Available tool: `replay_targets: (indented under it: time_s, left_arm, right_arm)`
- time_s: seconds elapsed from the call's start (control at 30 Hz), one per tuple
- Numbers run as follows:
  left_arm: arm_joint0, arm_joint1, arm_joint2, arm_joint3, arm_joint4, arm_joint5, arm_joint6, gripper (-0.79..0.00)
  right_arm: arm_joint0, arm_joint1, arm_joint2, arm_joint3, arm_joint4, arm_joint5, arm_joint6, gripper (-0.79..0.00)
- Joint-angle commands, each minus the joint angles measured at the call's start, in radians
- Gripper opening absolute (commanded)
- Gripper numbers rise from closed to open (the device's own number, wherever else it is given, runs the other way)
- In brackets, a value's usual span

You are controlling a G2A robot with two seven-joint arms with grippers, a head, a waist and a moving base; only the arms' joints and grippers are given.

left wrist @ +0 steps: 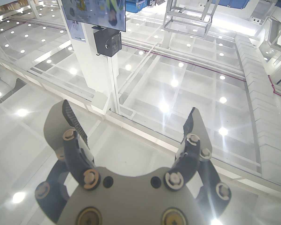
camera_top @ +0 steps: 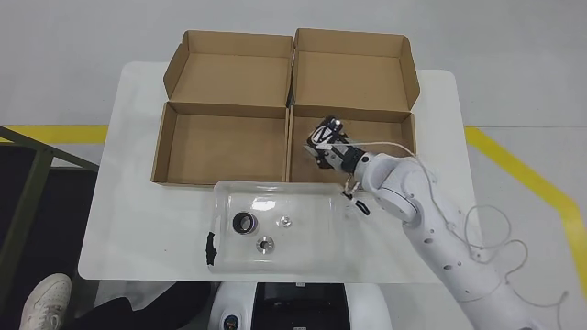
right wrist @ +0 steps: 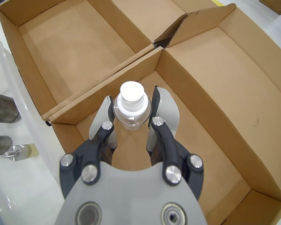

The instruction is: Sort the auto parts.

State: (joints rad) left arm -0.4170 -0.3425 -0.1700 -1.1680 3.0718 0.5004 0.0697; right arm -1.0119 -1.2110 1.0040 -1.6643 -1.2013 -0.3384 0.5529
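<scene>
A small clear part with a white cap (right wrist: 131, 108) is clamped between the two fingers of the right gripper (right wrist: 132, 94), which are closed against its sides. The white cap is pointed up toward the wrist camera, and it juts out just past the fingertips (right wrist: 157, 94). The brown floor of the right cardboard box (right wrist: 213, 99) is seen directly beneath the gripper and the held part. It cannot be told whether the part is touching that floor.

Just beyond the fingertips, the box's side wall is met, pressed against the matching wall of the left cardboard box (right wrist: 67, 47). Both boxes are stood open, with their lids folded back on the side farthest from the gripper.

Behind the wrist and to one side, a clear plastic tray (camera_top: 312, 238) is set on the white table (camera_top: 128, 192), close against the boxes' near walls. Two metal cylinders and a small clear bottle are in it, well apart from the gripper.

The left gripper (left wrist: 129, 107) is turned upward toward the lit ceiling (left wrist: 177, 71); its toothed fingers (left wrist: 74, 122) are spread wide apart.
</scene>
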Motion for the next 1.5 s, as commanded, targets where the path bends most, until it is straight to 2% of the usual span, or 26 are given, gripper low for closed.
replay_targets:
  time_s: [0.0, 0.2, 0.23, 0.27, 0.33, 0.37, 0.4, 0.43, 0.5, 0.77, 1.0, 1.23, 1.47]
  left_arm:
    - [0.0, 0.0, 0.0, 0.0, 0.0, 0.0, 0.0, 0.0]
    - [0.0, 0.0, 0.0, 0.0, 0.0, 0.0, 0.0, 0.0]
    - [0.0, 0.0, 0.0, 0.0, 0.0, 0.0, 0.0, 0.0]
    - [0.0, 0.0, 0.0, 0.0, 0.0, 0.0, 0.0, 0.0]
    - [0.0, 0.0, 0.0, 0.0, 0.0, 0.0, 0.0, 0.0]
    - [0.0, 0.0, 0.0, 0.0, 0.0, 0.0, 0.0, 0.0]
    - [0.0, 0.0, 0.0, 0.0, 0.0, 0.0, 0.0, 0.0]
    - [0.0, 0.0, 0.0, 0.0, 0.0, 0.0, 0.0, 0.0]
    - [0.0, 0.0, 0.0, 0.0, 0.0, 0.0, 0.0, 0.0]
    - [0.0, 0.0, 0.0, 0.0, 0.0, 0.0, 0.0, 0.0]
    - [0.0, 0.0, 0.0, 0.0, 0.0, 0.0, 0.0, 0.0]
    - [0.0, 0.0, 0.0, 0.0, 0.0, 0.0, 0.0, 0.0]
    - [0.0, 0.0, 0.0, 0.0, 0.0, 0.0, 0.0, 0.0]
  right_arm:
    - [0.002, -0.002, -0.004, 0.002, -0.004, 0.005, 0.007, -0.785]
    - [0.01, -0.007, -0.017, 0.007, 0.001, 0.018, 0.047, -0.785]
    - [0.01, -0.008, -0.018, 0.008, 0.001, 0.019, 0.05, -0.714]
    - [0.011, -0.008, -0.019, 0.009, 0.002, 0.02, 0.052, -0.545]
    - [0.014, -0.01, -0.021, 0.01, 0.005, 0.021, 0.065, -0.409]
    - [0.015, -0.011, -0.022, 0.011, 0.007, 0.021, 0.069, -0.28]
    - [0.017, -0.012, -0.023, 0.014, 0.011, 0.02, 0.074, -0.191]
    - [0.019, -0.013, -0.024, 0.017, 0.018, 0.02, 0.078, -0.154]
    - [0.022, -0.014, -0.024, 0.021, 0.027, 0.021, 0.085, -0.012]
    - [-0.011, -0.01, 0.001, -0.031, -0.009, 0.031, 0.034, 0.0]
    - [-0.115, 0.014, 0.088, -0.247, -0.113, 0.045, 0.041, 0.0]
    - [-0.21, 0.034, 0.124, -0.448, -0.129, -0.082, 0.117, 0.0]
    - [-0.251, 0.04, 0.066, -0.498, -0.103, -0.206, 0.166, 0.0]
